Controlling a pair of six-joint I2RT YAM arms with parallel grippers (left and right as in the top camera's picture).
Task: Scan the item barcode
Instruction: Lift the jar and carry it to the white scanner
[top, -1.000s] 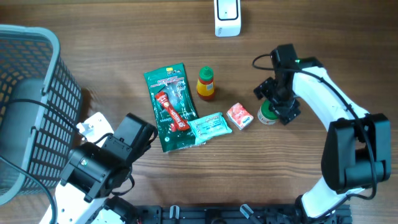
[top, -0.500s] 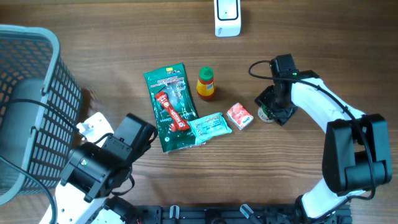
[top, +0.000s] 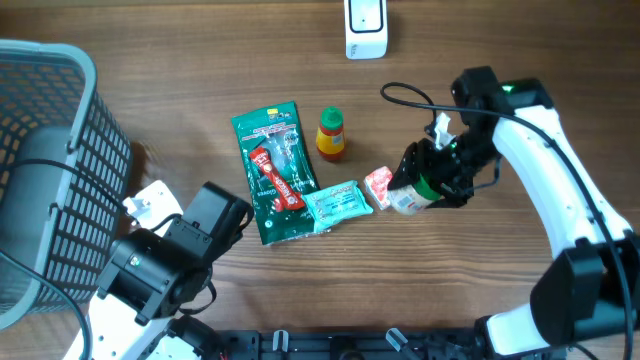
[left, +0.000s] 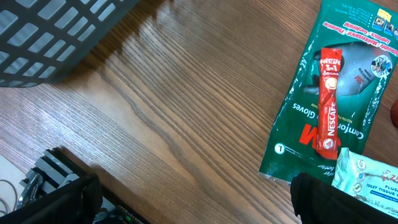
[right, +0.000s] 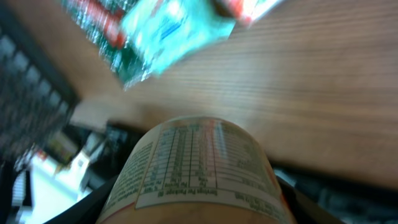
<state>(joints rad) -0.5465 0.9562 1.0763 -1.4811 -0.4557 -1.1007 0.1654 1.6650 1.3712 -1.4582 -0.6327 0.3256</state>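
A small bottle with a green cap and a pale printed label hangs tipped on its side above the table, and my right gripper is shut on it. In the right wrist view the bottle fills the space between the dark fingers, its nutrition table facing the camera. No barcode shows on it. A white scanner stands at the far edge. My left gripper hovers open over bare wood near the front left, nothing between its fingers.
A green glove packet with a red sachet on it lies mid-table. Beside them are a teal wipes pack, an orange bottle and a small red-white packet. A dark mesh basket stands at the left.
My right gripper closed on the green-capped bottle, lifted it off the table and tipped it over towards the left. The left arm stayed still.
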